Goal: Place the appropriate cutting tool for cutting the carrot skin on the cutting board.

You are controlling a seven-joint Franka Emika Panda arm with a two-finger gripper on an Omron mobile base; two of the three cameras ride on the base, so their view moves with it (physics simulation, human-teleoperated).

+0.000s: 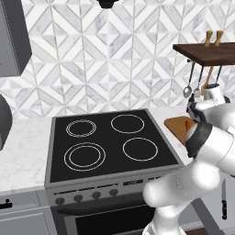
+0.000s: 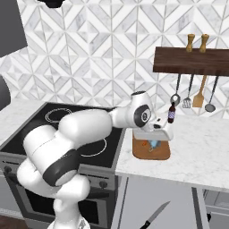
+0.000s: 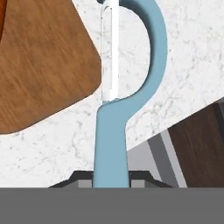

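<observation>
My gripper (image 3: 111, 181) is shut on the handle of a light blue peeler (image 3: 114, 131), whose looped head and metal blade point away from the hand. The brown wooden cutting board (image 3: 43, 65) lies just left of the blade, over white marble counter. An orange sliver of the carrot (image 3: 1, 17) shows at the board's far left edge. From the right base view, the gripper (image 2: 154, 137) hangs low over the cutting board (image 2: 162, 153), with the peeler (image 2: 154, 144) beneath it and the carrot (image 2: 143, 143) on the board. The cutting board (image 1: 175, 124) and carrot (image 1: 187, 125) sit right of the stove.
A black stove (image 2: 96, 147) lies left of the board. A dark wooden wall shelf (image 2: 192, 61) with hanging utensils (image 2: 199, 96) is above the counter. A small dark bottle (image 2: 171, 114) stands behind the hand. A knife (image 2: 154, 215) shows low, in front of the cabinets.
</observation>
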